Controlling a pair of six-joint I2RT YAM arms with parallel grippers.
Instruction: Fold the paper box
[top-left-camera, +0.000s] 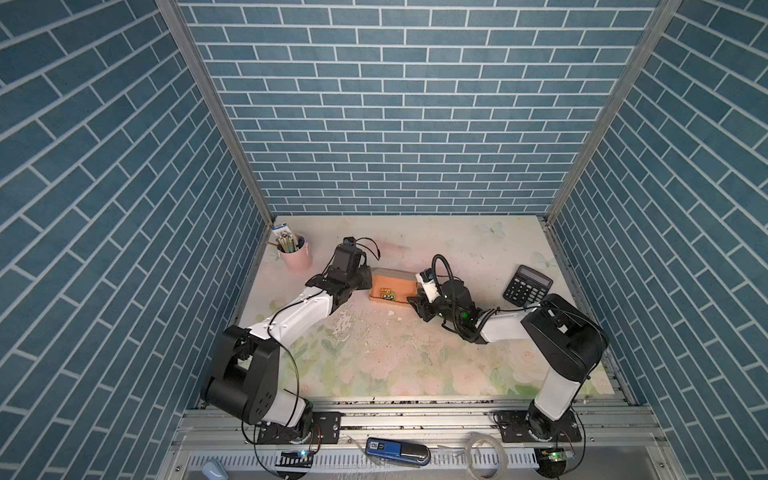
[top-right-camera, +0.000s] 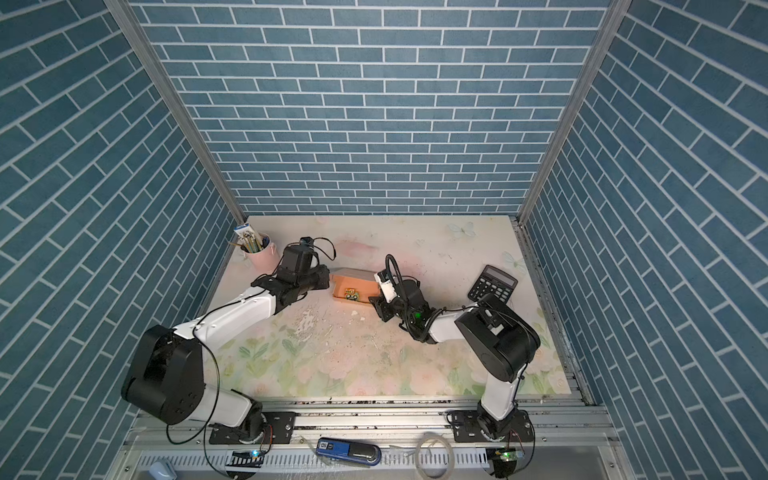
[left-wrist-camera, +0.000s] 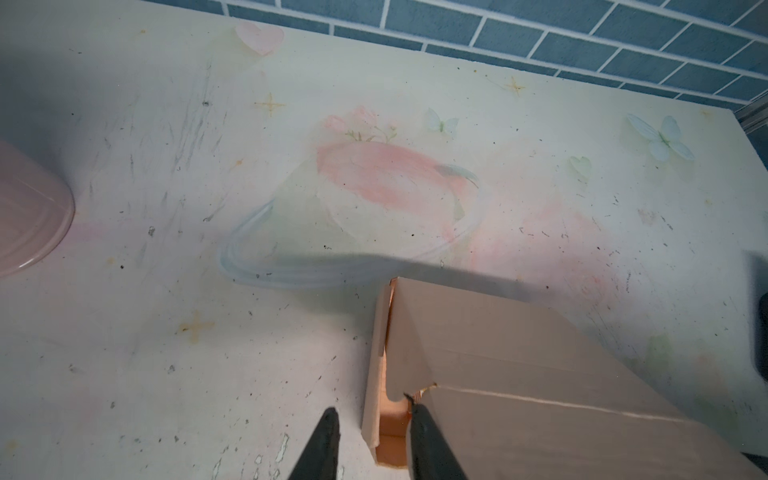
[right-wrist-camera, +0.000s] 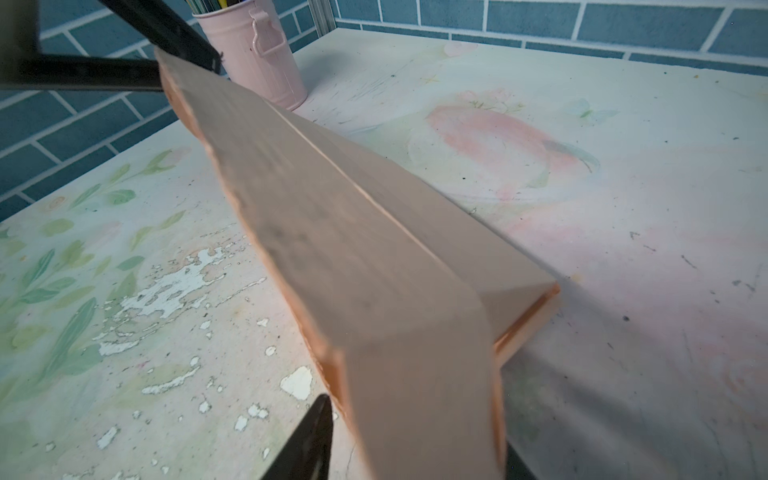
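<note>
The box lies on the bench between the two hands, and each hand is at one short end of it. The box is not closed. In both top views its orange inside shows, with a small green and yellow thing on it. The tan lid panel stands slanted along the long side that is farther from the arms.

The left hand is at the left end of the box. In the left wrist view its two fingers stand apart, one on each side of the end wall. The outer finger has a clear strip of bench between it and the wall. The inner finger touches the corner of the lid panel with its tip. So this hand is open and grips nothing.

The right hand is at the other end. In the right wrist view the near end of the box fills the space between its fingers. One finger is just beside the cardboard edge, and the other is almost hidden behind the cardboard. I cannot tell whether this hand presses the box or only surrounds it.

A pink cup with pencils stands behind the left hand, on the side away from the box. A calculator lies beyond the right hand, on its outer side, well apart from the box.
</note>
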